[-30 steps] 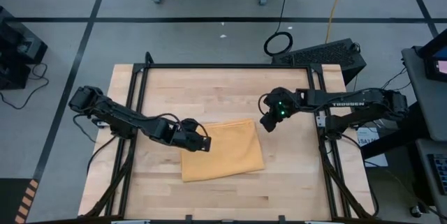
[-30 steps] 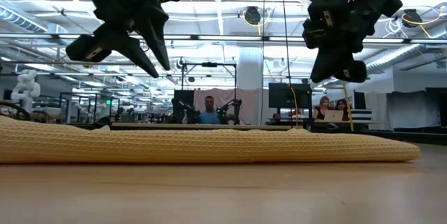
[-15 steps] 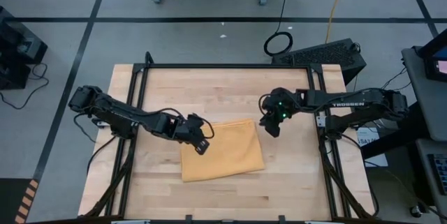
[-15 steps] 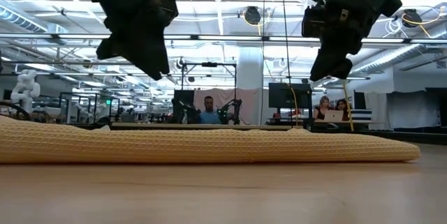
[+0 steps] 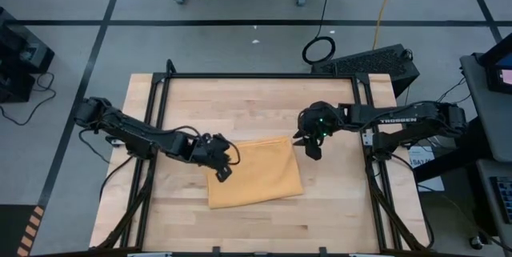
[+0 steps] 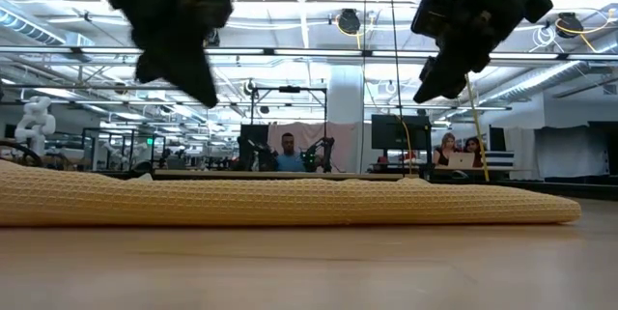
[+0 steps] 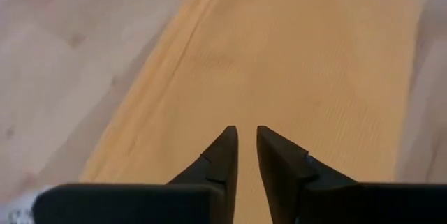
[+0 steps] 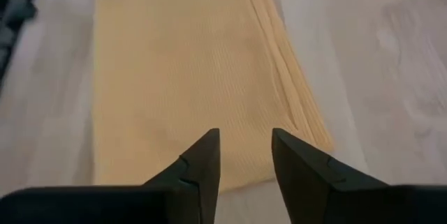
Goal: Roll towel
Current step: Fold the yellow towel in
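The mustard-yellow towel (image 5: 254,172) lies folded flat on the wooden table, a low wide strip in the low view (image 6: 290,202). My left gripper (image 5: 223,170) hovers above the towel's left edge, fingers a narrow gap apart (image 7: 246,137) with nothing between them. My right gripper (image 5: 313,151) hovers just off the towel's far right corner, open (image 8: 244,144) and empty. In the low view both, left gripper (image 6: 198,88) and right gripper (image 6: 430,86), hang well clear of the cloth. Layered edges of the towel show in both wrist views (image 7: 174,56) (image 8: 279,63).
A black metal frame (image 5: 256,75) runs along the table's far edge and sides. Bare wood lies beyond the towel on the far side (image 5: 256,109) and the near side (image 5: 256,226). People sit in the room behind the table (image 6: 288,151).
Both grippers have rolled about their own pointing lines while staying above the towel. My left gripper has also shifted slightly. The towel has not moved.
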Robot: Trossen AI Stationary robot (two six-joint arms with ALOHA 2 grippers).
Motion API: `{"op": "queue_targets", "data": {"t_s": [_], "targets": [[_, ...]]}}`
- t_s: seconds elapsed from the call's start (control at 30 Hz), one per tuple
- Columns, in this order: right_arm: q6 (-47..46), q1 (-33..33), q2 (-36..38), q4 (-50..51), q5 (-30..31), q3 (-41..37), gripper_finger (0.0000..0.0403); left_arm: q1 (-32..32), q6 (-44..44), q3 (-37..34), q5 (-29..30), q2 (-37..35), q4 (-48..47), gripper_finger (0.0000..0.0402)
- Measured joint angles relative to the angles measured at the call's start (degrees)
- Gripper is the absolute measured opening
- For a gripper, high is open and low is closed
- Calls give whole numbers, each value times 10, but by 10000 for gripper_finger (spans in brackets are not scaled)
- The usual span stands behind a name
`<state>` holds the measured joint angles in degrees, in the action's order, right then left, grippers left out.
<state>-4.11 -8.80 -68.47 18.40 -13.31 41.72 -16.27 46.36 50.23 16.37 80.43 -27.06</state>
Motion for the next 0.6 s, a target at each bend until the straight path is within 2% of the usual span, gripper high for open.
{"op": "queue_targets", "data": {"t_s": [0.1,0.27,0.4,0.6], "targets": [[17,4,-14,3,14,-3,121,-14,44,-36,-11,-11,-8,45],[-1,5,-47,-6,10,-3,121,-19,151,-48,-76,-9,-1,40],[3,7,-67,-12,-4,-3,121,-35,216,-48,-67,-9,18,40],[18,7,-82,-25,-4,-4,121,-78,366,-48,-55,-1,-48,40]]}}
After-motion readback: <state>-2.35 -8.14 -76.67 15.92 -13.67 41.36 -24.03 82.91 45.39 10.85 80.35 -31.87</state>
